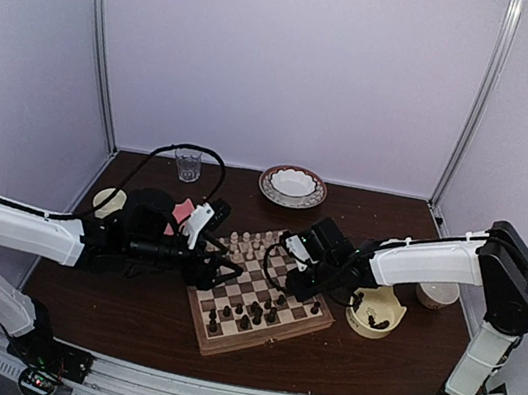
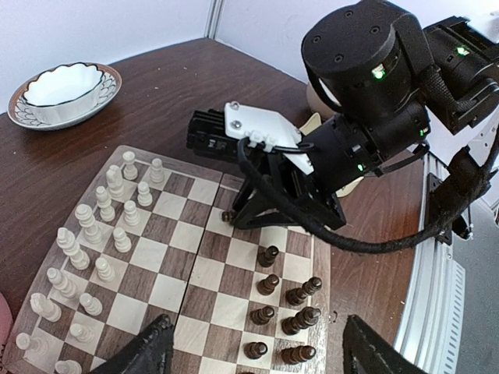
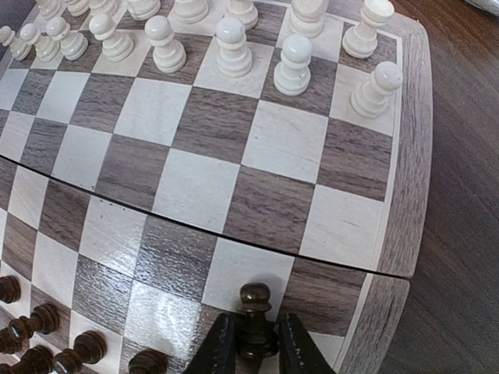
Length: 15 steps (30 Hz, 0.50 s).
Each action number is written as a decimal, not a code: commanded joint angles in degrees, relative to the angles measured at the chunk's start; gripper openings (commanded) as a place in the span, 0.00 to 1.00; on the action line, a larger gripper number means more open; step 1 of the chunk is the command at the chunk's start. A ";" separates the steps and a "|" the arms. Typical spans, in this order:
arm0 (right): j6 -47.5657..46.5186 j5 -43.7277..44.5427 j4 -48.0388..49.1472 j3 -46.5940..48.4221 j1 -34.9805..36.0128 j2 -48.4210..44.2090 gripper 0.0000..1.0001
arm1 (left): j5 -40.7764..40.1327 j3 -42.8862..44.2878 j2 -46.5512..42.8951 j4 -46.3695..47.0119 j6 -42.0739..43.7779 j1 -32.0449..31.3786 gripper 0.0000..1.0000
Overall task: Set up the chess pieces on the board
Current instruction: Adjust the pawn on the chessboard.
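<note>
The board (image 1: 219, 344) lies at the table's middle, with cream-white chessmen (image 3: 234, 48) on its far rows. Several dark chess pieces (image 2: 302, 318) stand on the near rows. My right gripper (image 3: 255, 343) is shut on a dark pawn (image 3: 255, 300), held upright low over a square near the board's right edge. In the left wrist view that same right gripper (image 2: 234, 214) sits down on the board. My left gripper (image 2: 256, 323) hangs open above the dark pieces with nothing between its fingers (image 2: 148, 347).
A cream bowl (image 1: 373, 312) holding dark pieces stands right of the board. A patterned bowl (image 1: 292, 185) and a glass (image 1: 187, 164) stand at the back. A white cup (image 1: 437, 294) is at far right, and a cream disc (image 1: 108, 200) at left.
</note>
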 commanded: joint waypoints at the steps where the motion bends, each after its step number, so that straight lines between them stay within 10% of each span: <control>1: -0.81 1.59 -0.60 -0.40 0.62 -2.36 0.21 | 0.23 -0.34 -1.13 1.98 -0.03 0.26 0.74; 7: -0.83 1.80 -1.32 -0.59 0.62 -3.04 0.38 | 0.02 -0.16 -1.06 1.63 0.14 0.26 0.75; 15: -0.90 1.80 -2.67 0.44 0.71 -1.68 0.32 | 0.07 -0.07 -0.96 1.56 0.23 0.28 0.75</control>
